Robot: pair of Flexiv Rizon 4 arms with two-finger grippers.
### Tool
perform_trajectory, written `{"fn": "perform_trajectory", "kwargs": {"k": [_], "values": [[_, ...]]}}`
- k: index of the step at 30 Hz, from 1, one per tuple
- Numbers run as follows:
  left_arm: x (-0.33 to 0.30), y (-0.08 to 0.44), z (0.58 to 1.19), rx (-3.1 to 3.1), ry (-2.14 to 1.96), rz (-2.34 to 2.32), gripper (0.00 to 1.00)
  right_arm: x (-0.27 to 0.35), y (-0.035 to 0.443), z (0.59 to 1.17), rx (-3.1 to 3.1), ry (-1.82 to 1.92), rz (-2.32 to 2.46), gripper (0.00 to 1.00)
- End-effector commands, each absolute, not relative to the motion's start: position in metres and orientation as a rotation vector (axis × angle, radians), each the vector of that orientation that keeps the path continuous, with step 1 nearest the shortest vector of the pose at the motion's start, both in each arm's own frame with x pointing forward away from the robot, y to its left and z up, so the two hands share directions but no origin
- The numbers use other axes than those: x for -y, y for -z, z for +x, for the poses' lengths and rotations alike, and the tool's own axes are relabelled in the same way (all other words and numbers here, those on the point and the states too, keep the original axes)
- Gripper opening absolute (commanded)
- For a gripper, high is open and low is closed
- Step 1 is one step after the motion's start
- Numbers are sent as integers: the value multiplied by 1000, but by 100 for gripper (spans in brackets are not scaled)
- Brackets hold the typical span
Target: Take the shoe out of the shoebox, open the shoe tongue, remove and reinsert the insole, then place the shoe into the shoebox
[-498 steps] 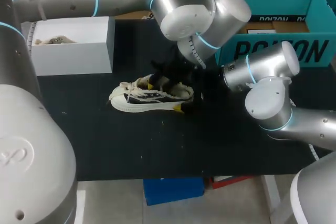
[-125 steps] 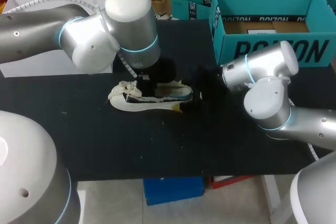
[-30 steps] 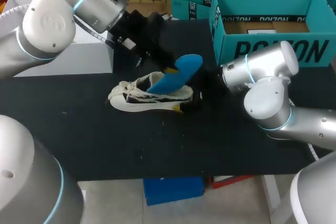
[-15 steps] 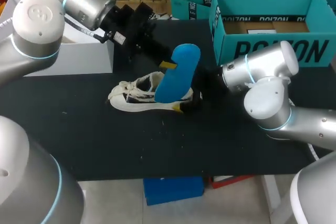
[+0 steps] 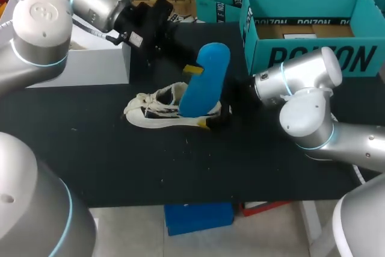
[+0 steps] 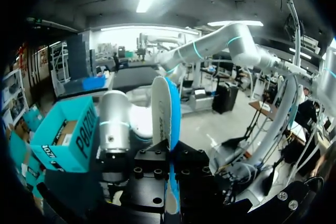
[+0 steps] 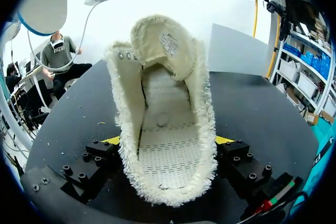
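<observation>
Insole [image 5: 203, 79] higher, upright between clamped left fingers [image 5: 192, 69]; shoe [image 5: 162, 109] between clamped right fingers [image 7: 223, 140].

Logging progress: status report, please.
Left gripper shut on blue insole, upright over sneaker. Right gripper shut on sneaker heel. Teal shoebox open, unobstructed.

Left pincer [image 6: 169, 162], right pincer [image 7: 168, 141]: clamped.

Open counter [image 5: 180, 167] in front of shoe [image 5: 157, 112]; over its heel blocked by upright insole [image 5: 204, 82]; behind it, white box [image 5: 90, 64].
</observation>
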State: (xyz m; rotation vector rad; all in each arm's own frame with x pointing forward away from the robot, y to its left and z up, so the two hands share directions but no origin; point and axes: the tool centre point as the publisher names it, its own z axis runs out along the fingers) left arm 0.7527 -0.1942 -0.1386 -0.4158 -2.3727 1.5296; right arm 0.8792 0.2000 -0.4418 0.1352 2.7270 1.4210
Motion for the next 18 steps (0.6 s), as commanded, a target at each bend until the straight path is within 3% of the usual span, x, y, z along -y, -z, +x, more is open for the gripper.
{"fn": "perform_trajectory", "kwargs": {"k": [1, 18], "values": [[194, 126, 761, 2242, -1602, -382, 0, -200, 444, 879, -2728, -1419, 137, 0], [194, 34, 753, 1968, -1773, -303, 0, -200, 444, 879, -2728, -1419, 137, 0]]}}
